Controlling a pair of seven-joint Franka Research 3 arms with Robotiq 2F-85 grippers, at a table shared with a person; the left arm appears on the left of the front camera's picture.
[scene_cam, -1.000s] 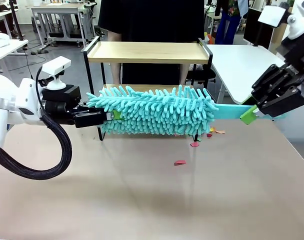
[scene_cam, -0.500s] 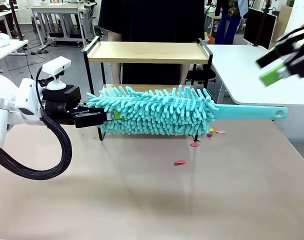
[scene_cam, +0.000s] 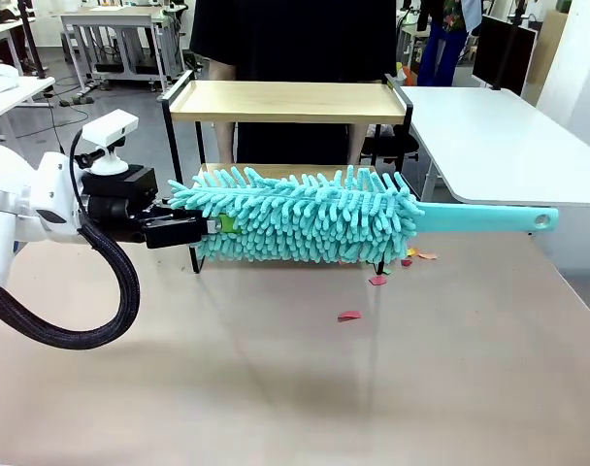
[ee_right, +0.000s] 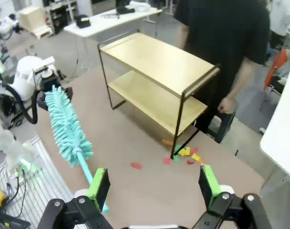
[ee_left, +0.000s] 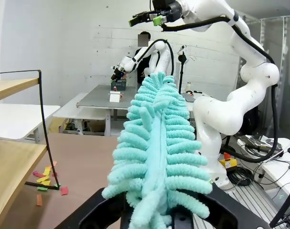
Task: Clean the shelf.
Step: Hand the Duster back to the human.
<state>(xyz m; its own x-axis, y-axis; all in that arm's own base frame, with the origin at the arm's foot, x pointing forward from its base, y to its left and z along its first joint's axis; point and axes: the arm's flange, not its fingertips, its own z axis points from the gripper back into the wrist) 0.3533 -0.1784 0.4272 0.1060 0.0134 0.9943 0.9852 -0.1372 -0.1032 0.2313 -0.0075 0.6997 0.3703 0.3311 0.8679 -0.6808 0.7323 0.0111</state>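
Left end effector [scene_cam: 210,226] is clamping one end of the teal duster [scene_cam: 295,216]; right end effector [ee_right: 153,187] is hanging high with its pads wide apart, holding nothing.

The duster is lying level in front of the shelf [scene_cam: 287,102], which is standing at the far edge of the worktop [scene_cam: 295,379], with its thin handle [scene_cam: 484,217] reaching free toward the right edge. The duster is looking soft, fluffy and light, so the stiff handle is giving a firm place to grip. The shelf seems light and stiff, so pushing may be sliding it. Coloured paper scraps [scene_cam: 377,281] are lying by its right front leg. No readable writing is showing.
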